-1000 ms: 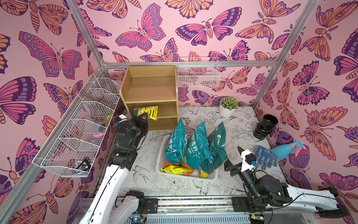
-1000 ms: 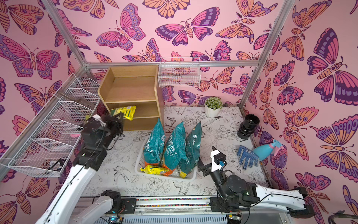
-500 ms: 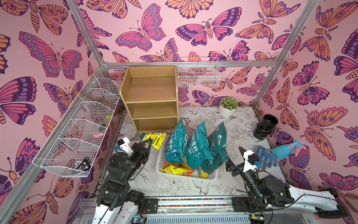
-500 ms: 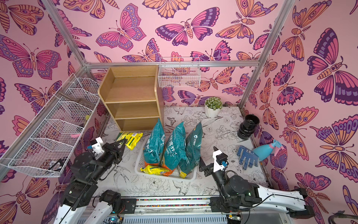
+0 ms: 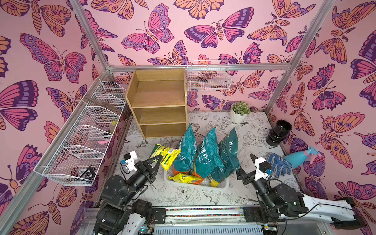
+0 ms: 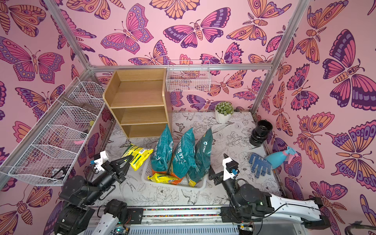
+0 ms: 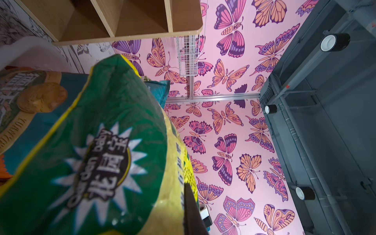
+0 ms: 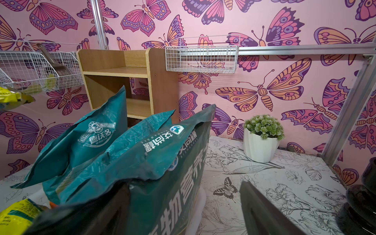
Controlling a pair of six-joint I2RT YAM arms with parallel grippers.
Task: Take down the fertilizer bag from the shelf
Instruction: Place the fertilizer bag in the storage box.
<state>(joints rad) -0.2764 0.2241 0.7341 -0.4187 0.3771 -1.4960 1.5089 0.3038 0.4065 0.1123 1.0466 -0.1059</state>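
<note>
Left arm (image 5: 140, 179) is sporting chunky black joints (image 5: 115, 188) with a white shell (image 5: 132, 223) lower down; right arm (image 5: 282, 196) is showing the same, a black cable (image 5: 314, 207) trailing along its long white link (image 5: 325, 211); left gripper (image 5: 159, 158) and right gripper (image 5: 244, 163) are wearing pointy black fingers (image 5: 253, 159); white wrist cams (image 5: 130, 160) are showing blue plugs (image 5: 269, 172).

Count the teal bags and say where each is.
3 teal bags, side by side in the white basket: one nearest the left hand, one central, one nearest the right hand. Others may hide underneath.
</note>
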